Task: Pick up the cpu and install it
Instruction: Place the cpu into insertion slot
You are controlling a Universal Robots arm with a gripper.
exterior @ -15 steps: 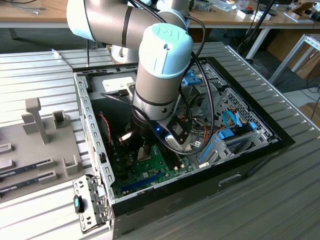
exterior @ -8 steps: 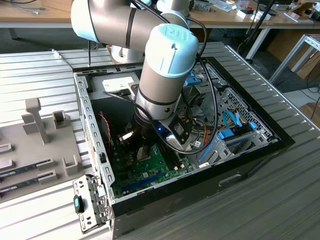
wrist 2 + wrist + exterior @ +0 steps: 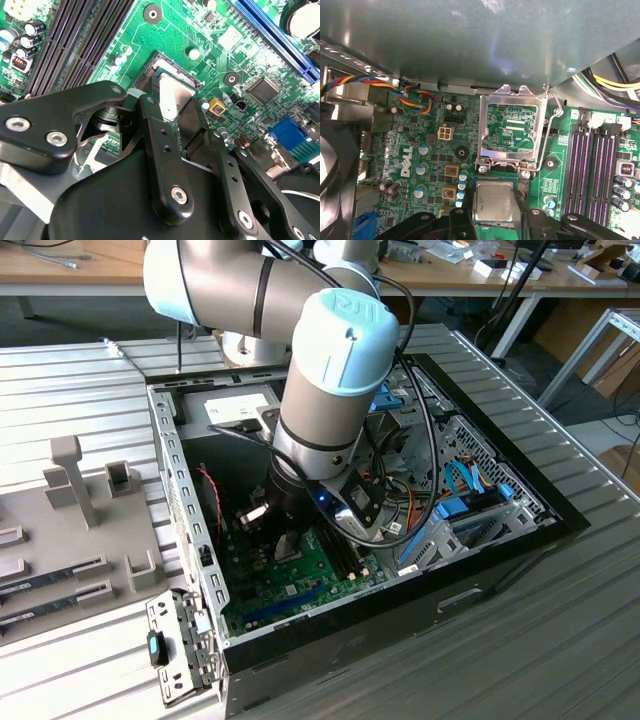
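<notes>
Silvery-topped cpu (image 3: 175, 97), green-rimmed, lies at the open socket of the green motherboard (image 3: 420, 150), pinched between the 2 black fingers (image 3: 152, 120) of the gripper (image 3: 176, 107). Whether it is fully seated cannot be told; the gripper's body covers 1 edge. Socket's metal frame (image 3: 509, 125) stands flipped open just beside it. Memory slots (image 3: 592, 165) and coloured wires (image 3: 370, 82) lie near. Computer case (image 3: 185, 490) holds the board; the arm (image 3: 330, 370) blocks the socket in the exterior view.

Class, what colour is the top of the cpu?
The cpu top is silvery grey; first wrist view.
</notes>
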